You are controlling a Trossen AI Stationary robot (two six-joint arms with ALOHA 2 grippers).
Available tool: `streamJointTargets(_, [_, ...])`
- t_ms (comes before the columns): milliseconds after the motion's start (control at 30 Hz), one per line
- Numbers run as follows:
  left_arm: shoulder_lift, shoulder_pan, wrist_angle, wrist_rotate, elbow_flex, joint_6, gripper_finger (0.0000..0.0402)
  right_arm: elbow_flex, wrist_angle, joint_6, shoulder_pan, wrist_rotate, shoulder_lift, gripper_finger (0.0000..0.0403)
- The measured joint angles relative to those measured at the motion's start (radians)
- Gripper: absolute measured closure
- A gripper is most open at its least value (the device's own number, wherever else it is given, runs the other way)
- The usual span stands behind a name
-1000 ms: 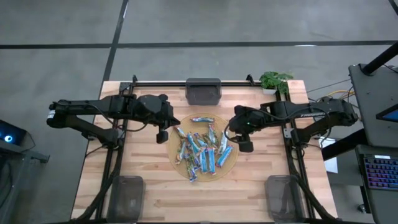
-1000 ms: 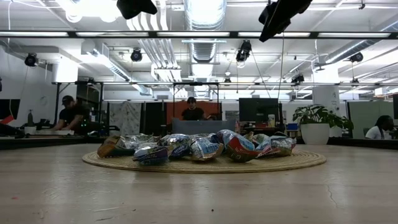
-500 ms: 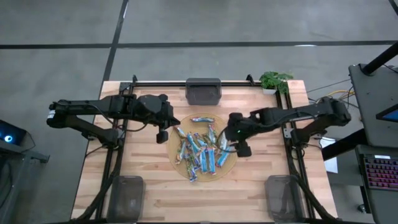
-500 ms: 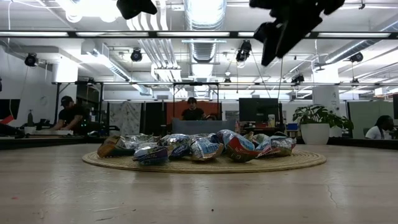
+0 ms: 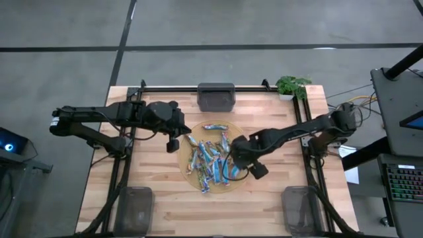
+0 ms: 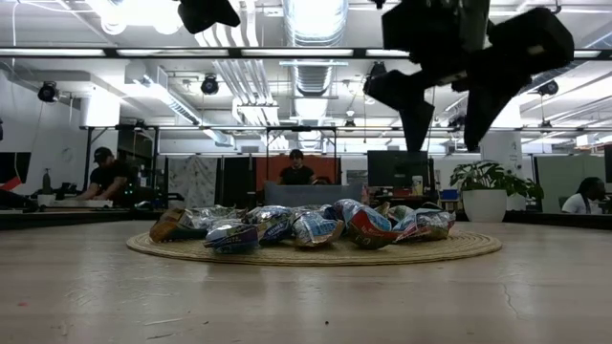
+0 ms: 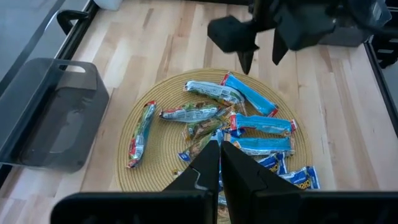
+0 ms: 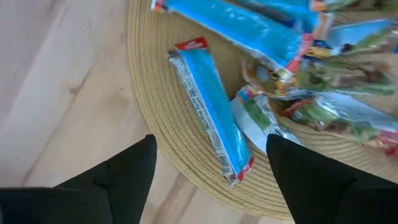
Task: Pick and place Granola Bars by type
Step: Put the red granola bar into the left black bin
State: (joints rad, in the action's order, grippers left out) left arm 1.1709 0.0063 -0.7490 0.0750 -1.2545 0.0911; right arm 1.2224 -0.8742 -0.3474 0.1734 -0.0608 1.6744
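Note:
The granola bars (image 5: pixel 213 160) lie heaped on a round woven mat (image 5: pixel 187 173) in the middle of the table: bright blue, blue-white and red-brown foil wrappers. My right gripper (image 5: pixel 239 157) hangs open over the mat's right side and points down. In the low view its fingertips (image 6: pixel 445 143) are well above the pile (image 6: pixel 306 227). In the right wrist view a bright blue bar (image 8: pixel 211 121) at the mat's edge lies below the gap between the fingers (image 8: pixel 210 138). My left gripper (image 5: pixel 173 143) is shut and hovers at the mat's left rim; its closed fingers (image 7: pixel 219 163) show in the left wrist view.
Three translucent grey bins stand on the table: one at the far edge (image 5: pixel 216 96), one at the near left corner (image 5: pixel 134 206), one at the near right corner (image 5: pixel 301 208). A small potted plant (image 5: pixel 292 86) stands at the far right corner. People sit at desks beyond the table (image 6: pixel 296 170).
My right gripper has moved from beside the mat's right rim toward the table's near-left, onto the mat's right side, and has come down toward the pile. The bars and my left arm have stayed where they were.

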Motion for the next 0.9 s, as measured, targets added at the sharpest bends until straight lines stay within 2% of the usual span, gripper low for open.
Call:
streamJointTargets(533, [0.000, 0.000, 0.001, 0.000, 0.000, 0.000, 0.0402, -0.003, 0.047, -0.005, 0.004, 0.008, 0.042, 0.0146])
streamJointTargets(900, [0.000, 0.000, 0.001, 0.000, 0.000, 0.000, 0.0402, -0.096, 0.132, -0.007, 0.003, 0.010, 0.044, 0.0164])
